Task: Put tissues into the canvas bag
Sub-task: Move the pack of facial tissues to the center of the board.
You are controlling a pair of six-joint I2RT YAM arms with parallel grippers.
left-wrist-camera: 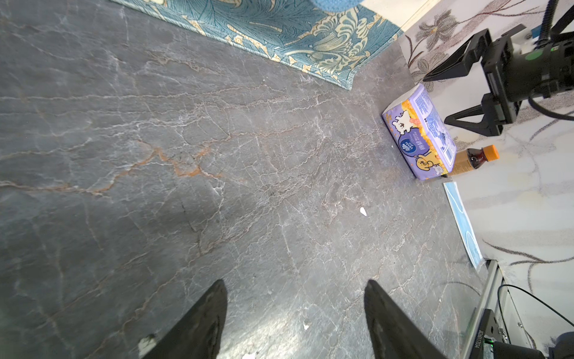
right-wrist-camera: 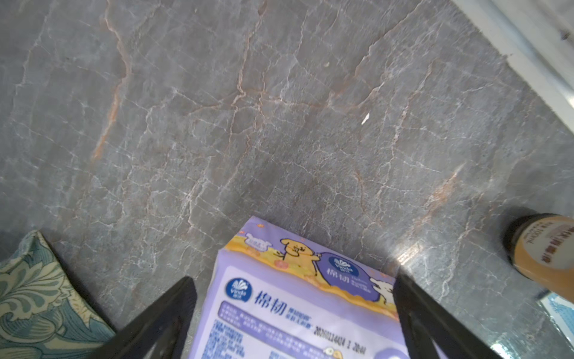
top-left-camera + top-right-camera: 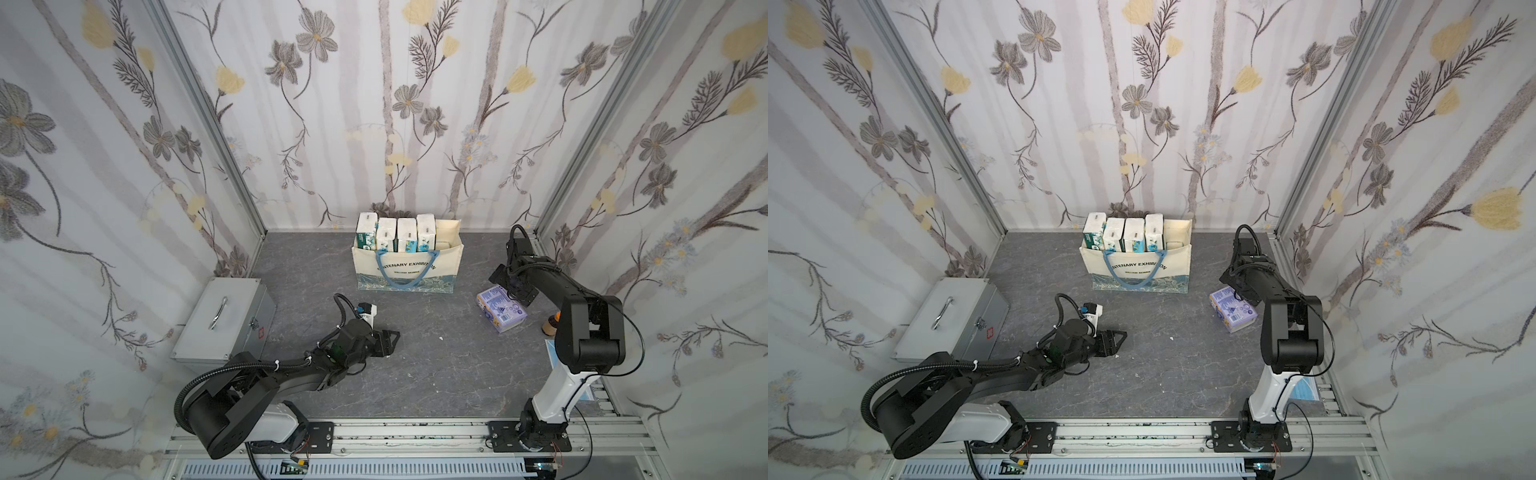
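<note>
The cream canvas bag with blue strap handles [image 3: 407,270] stands upright at the rear of the grey marbled table [image 3: 436,365]. Four white plastic-wrapped tissue packs [image 3: 395,235] stand on end inside it, side by side. One lavender plastic-wrapped tissue pack [image 3: 500,311] lies flat on the table on the right arm's side of the bag, just beside a small brown bottle with an orange cap [image 1: 472,160]. The right gripper [image 2: 295,278] hovers above this pack, fingers spread wide, not clamping it. The left gripper [image 1: 295,310] hangs over bare table, fingers spread, holding nothing.
</note>
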